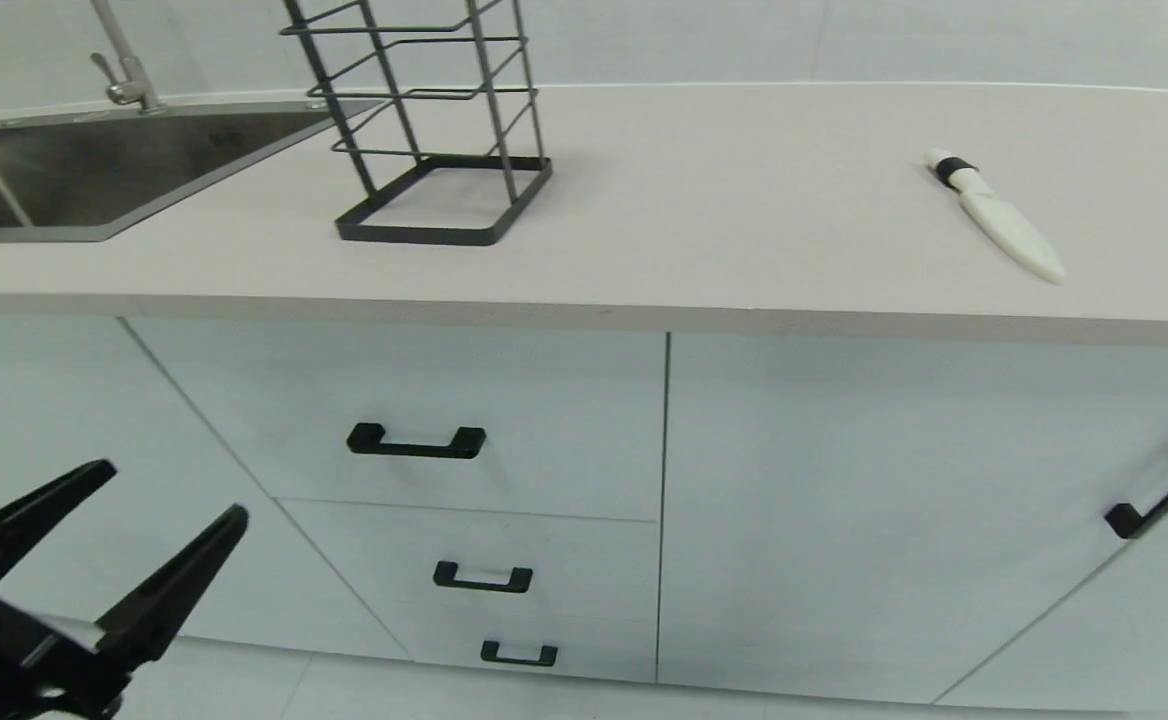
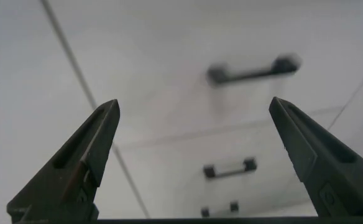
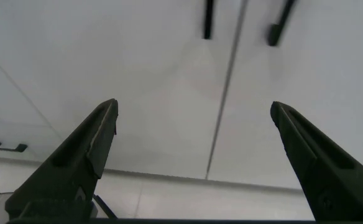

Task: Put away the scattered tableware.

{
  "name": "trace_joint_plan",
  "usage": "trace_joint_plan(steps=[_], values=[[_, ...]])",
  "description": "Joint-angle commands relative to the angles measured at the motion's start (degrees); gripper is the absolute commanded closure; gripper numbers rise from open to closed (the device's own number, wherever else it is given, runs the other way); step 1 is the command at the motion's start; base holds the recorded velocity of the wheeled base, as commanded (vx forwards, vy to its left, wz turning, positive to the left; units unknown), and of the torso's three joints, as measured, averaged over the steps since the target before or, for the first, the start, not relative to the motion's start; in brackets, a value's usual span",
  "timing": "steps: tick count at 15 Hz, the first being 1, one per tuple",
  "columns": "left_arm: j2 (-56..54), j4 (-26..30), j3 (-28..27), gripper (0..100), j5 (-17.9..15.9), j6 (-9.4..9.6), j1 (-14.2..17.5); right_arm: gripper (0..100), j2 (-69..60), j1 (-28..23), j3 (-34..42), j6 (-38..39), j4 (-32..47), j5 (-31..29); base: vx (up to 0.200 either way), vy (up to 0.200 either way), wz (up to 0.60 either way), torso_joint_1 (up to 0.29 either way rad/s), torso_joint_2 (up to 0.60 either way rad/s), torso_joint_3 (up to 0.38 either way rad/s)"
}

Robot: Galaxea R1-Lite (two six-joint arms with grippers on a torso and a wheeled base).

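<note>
Left hand [image 1: 174,492] and right hand [image 3: 194,109] were both spread apart, empty.
White knife [image 1: 994,215] lay on the tabletop [image 1: 744,200], well right of the wire rack [image 1: 434,130]; left hand hung below the rack.

Head cam overlooks counter [image 1: 744,200]; wrist cams near cabinets [image 2: 169,50].

The table [image 1: 744,200] is a plain pale beige, without pattern. The rack [image 1: 414,235] on it is black wire. Well to the right of the rack, the knife [image 1: 994,213] is cream-white with one black band near its blunt end. Left of the rack, the sink [image 1: 94,170] is dark grey steel and its tap [image 1: 124,60] silvery. Below the rack, the cabinet fronts [image 1: 544,400] are plain bluish white with black handles [image 1: 416,441]. The left claw [image 1: 176,488] and right claw [image 3: 194,102] are black.
</note>
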Motion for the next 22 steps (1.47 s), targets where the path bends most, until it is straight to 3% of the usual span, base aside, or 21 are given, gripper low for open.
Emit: trace_joint_plan(steps=[1,3,4,6,7,10,11,12,13,18,21,22], values=[[-37.6,28.1,-0.2,0,1.2,0.11,2.9,0,0.1,0.0,0.0,-0.1,0.0,0.0,0.000,0.000,0.00,0.000,0.00,0.000],[-55.3,51.5,-1.0,0,1.2,0.02,2.9,0,0.1,0.0,0.0,-0.1,0.0,0.1,0.000,0.000,0.00,0.000,0.00,0.000],[-57.9,58.4,-1.3,0,1.4,0.28,2.7,0,0.1,0.0,0.0,-0.1,0.0,0.0,0.000,0.000,0.00,0.000,0.00,0.000],[-57.9,59.0,0.2,0,3.0,-1.21,2.7,0,0.1,0.0,0.0,-0.2,0.0,0.1,0.000,0.000,0.00,0.000,0.00,0.000],[-57.9,64.8,0.1,0,3.2,0.28,2.7,0,0.1,0.0,0.0,-0.2,0.0,0.1,0.000,0.000,0.00,0.000,0.00,0.000],[-57.9,64.4,0.2,0,4.4,1.25,2.7,0,0.1,0.0,0.0,-0.1,0.0,0.0,0.000,0.000,0.00,0.000,0.00,0.000],[-57.9,65.0,0.2,0,10.8,2.83,2.7,0,0.1,0.0,0.0,-0.1,0.0,0.0,0.000,0.000,0.00,0.000,0.00,0.000],[-57.9,66.1,0.2,0,16.3,3.27,2.7,0,0.1,0.0,0.0,-0.1,0.0,0.0,0.000,0.000,0.00,0.000,0.00,0.000],[-57.9,66.1,0.2,0,14.9,1.86,2.7,0,0.1,0.0,0.0,-0.1,0.0,0.0,0.000,0.000,0.00,0.000,0.00,0.000],[-57.9,66.8,0.2,0,15.3,0.19,2.7,0,0.1,0.0,0.0,-0.1,0.0,0.0,0.000,0.000,0.00,0.131,-0.08,-0.036],[-57.9,66.8,0.2,0,15.4,-3.06,2.7,0,0.1,0.0,0.0,-0.1,0.0,0.0,0.000,0.000,0.00,0.255,-0.27,-0.207],[-57.9,66.8,0.2,0,15.4,-3.32,2.7,0,0.1,0.0,0.0,-0.1,0.0,0.0,0.000,0.000,0.00,0.217,-0.72,-0.227]])
